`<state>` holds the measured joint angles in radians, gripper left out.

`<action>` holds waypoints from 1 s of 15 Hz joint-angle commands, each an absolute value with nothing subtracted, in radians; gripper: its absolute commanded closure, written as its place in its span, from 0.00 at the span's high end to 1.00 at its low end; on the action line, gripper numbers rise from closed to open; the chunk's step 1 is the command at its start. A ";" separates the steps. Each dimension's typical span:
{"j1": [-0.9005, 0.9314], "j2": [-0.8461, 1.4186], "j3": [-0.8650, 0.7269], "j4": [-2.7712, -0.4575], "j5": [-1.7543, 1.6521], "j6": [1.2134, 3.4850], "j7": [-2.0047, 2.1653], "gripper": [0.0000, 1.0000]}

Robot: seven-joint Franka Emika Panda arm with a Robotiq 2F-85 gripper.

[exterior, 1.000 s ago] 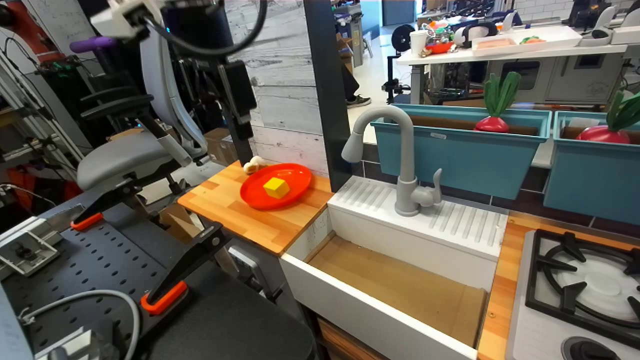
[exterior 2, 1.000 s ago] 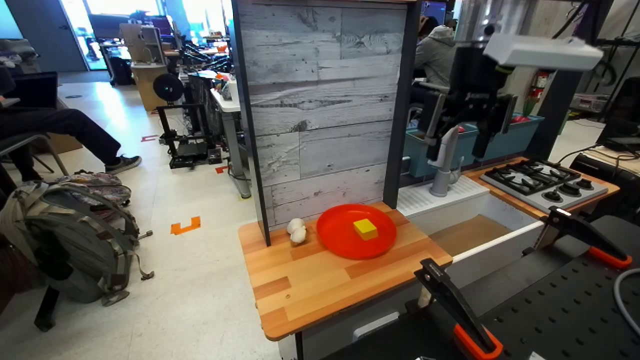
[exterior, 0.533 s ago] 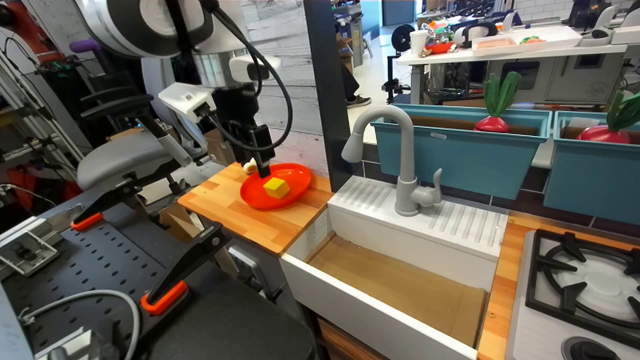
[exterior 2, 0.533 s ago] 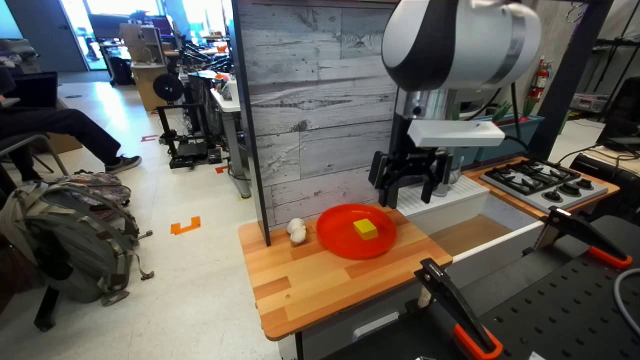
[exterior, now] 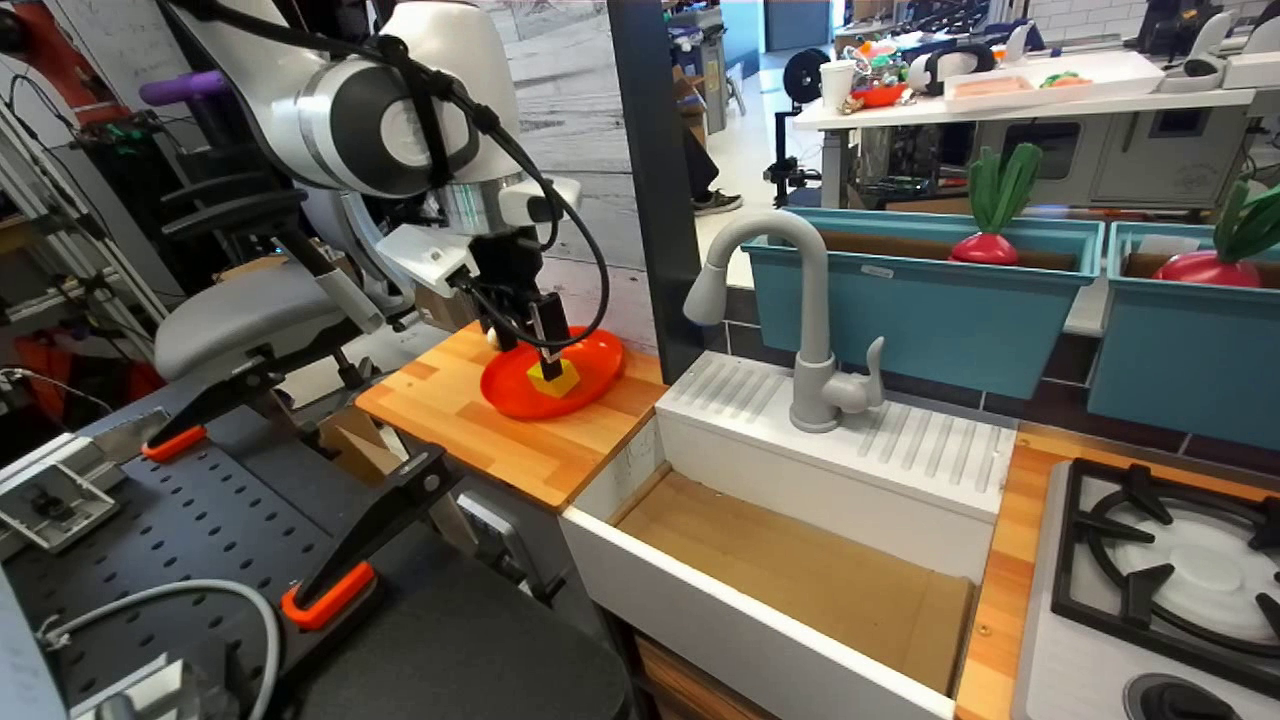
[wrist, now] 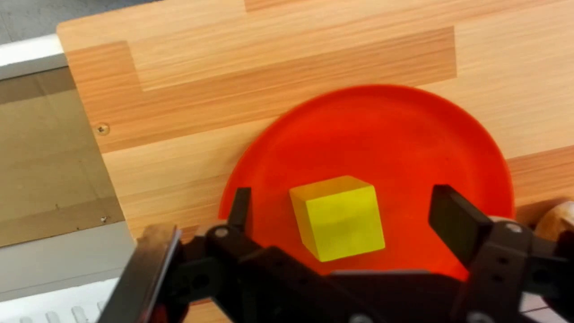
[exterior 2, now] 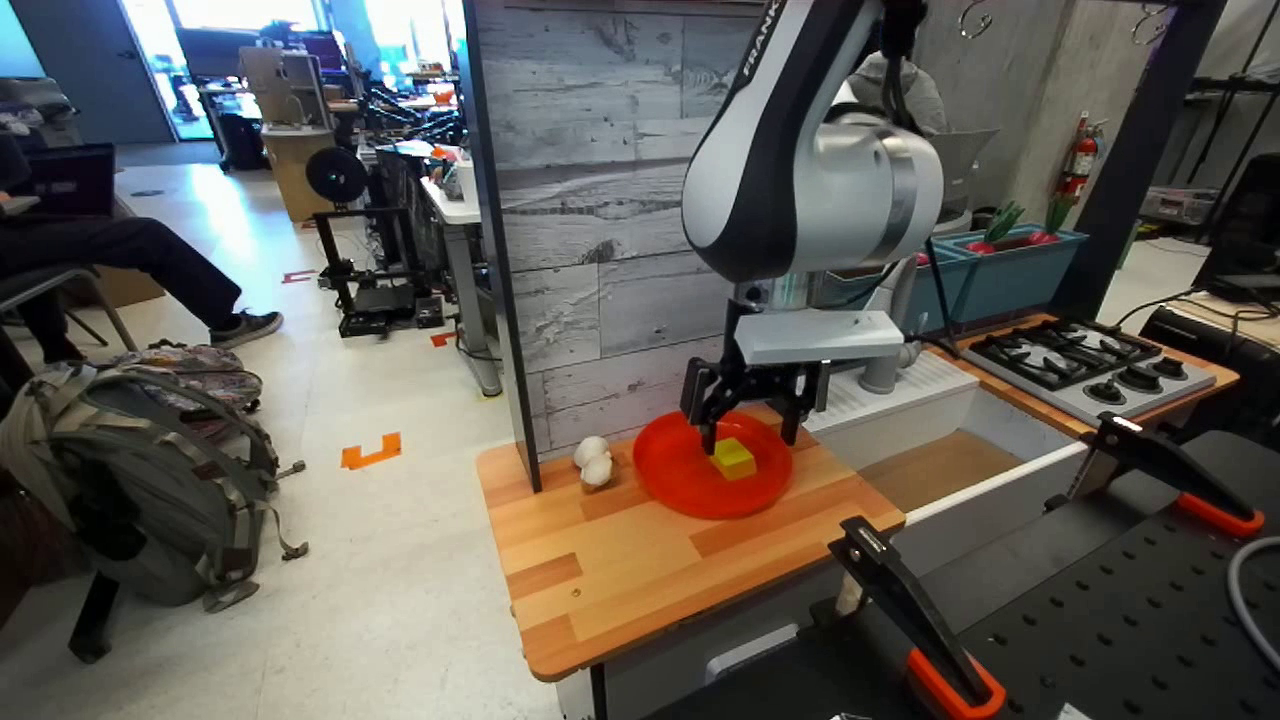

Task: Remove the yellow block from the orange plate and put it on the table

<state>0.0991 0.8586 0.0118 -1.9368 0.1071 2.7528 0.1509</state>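
Wrist view shows us the yellow block (wrist: 345,222) resting on the orange plate (wrist: 385,130), and the gripper (wrist: 345,199) with its two fingers (wrist: 457,224) standing wide apart, one at each side of the block in this view, with visible gaps and nothing held. On this relation the grasp depends: we find no clear long axis in the block, but its sides are turned a little from the fingers, so by our judgement it may rotate slightly under the squeeze. In both exterior views the fingertips (exterior 2: 709,440) are very near to it; whether they are low enough to hold it, we cannot tell. The block is cube-like, with plain faces and straight edges; the plate is round, shallow and smooth, perhaps of plastic; the butcher-block table (wrist: 287,67) beneath shows grained strips of lighter and darker brown wood
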 commanded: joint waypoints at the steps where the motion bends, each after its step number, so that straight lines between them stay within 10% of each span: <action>1: 0.137 0.942 -0.022 -1.838 0.084 2.782 0.185 1.00; 3: 0.151 0.970 -0.034 -1.802 0.079 2.771 0.192 1.00; 4: 0.156 0.983 -0.039 -1.785 0.074 2.758 0.191 0.79; 12: 0.166 0.985 -0.050 -1.772 0.037 2.702 0.172 0.20; 15: 0.172 0.941 -0.048 -1.819 0.024 2.712 0.169 0.17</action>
